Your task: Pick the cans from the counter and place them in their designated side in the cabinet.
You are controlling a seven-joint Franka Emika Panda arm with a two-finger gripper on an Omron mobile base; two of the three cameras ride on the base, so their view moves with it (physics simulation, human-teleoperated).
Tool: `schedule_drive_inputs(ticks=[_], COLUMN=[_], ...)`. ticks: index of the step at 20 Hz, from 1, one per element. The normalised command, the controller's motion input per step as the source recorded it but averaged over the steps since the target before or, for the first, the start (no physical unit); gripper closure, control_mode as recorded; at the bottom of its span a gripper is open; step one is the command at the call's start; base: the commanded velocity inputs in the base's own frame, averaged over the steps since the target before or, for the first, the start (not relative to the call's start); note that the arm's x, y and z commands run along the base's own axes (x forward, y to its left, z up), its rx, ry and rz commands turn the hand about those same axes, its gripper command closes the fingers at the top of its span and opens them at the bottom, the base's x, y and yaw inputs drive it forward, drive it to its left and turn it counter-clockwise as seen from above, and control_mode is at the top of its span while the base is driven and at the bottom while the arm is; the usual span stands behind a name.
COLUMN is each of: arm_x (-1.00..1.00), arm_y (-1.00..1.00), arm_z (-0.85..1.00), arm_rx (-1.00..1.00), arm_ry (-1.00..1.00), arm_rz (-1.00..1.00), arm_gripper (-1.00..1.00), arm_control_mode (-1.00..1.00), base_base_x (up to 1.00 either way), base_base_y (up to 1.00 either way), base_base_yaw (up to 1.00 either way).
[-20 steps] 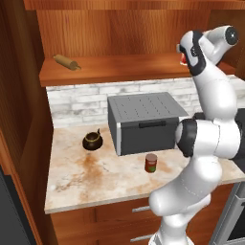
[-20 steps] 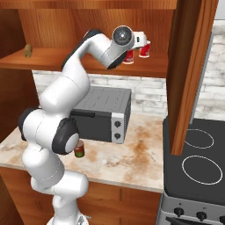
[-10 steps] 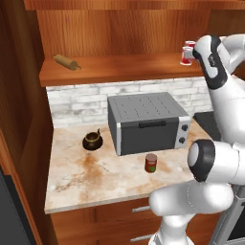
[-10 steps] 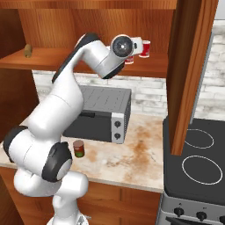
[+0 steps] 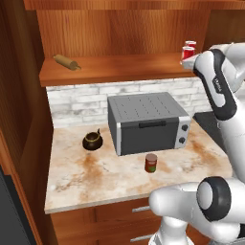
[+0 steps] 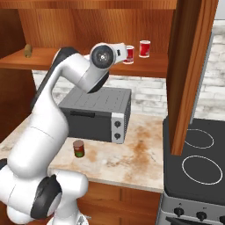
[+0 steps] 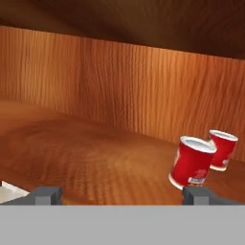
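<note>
Red can point(image 7: 193, 162) | on cabinet shelf point(image 7: 95, 162), just past hand's point(image 7: 122, 194) right fingertip | fingers wide apart, empty

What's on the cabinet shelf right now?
Two red cans stand at the shelf's right end, a rolling pin at its left. The arm hides part of the nearer can.

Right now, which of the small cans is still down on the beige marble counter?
The dark brownish-red can with the green label, standing upright in front of the grey toaster oven. The two bright red cans stand on the wooden cabinet shelf.
</note>
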Motion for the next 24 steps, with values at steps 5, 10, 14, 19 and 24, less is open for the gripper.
schedule_drive_inputs(ticks=[5,10,14,19,24], arm_x=[-0.71,-0.54,-0.58,-0.60,-0.67], arm_y=[0.45,0.48,0.41,0.35,0.22], arm_z=[0.00,0.00,0.00,-0.03,-0.19], arm_rx=[-0.04,0.00,-0.03,-0.09,-0.11], arm_ry=[0.00,0.09,0.18,0.20,0.16], arm_rz=[0.01,0.00,-0.01,-0.01,0.00], arm_gripper=[-1.00,-1.00,-1.00,-1.00,-1.00], arm_control_mode=[-1.00,-1.00,-1.00,-1.00,-1.00], base_base_x=[0.00,0.00,0.00,0.00,0.00], base_base_y=[0.00,0.00,0.00,0.00,0.00], base_base_yaw=[0.00,0.00,0.00,0.00,0.00])
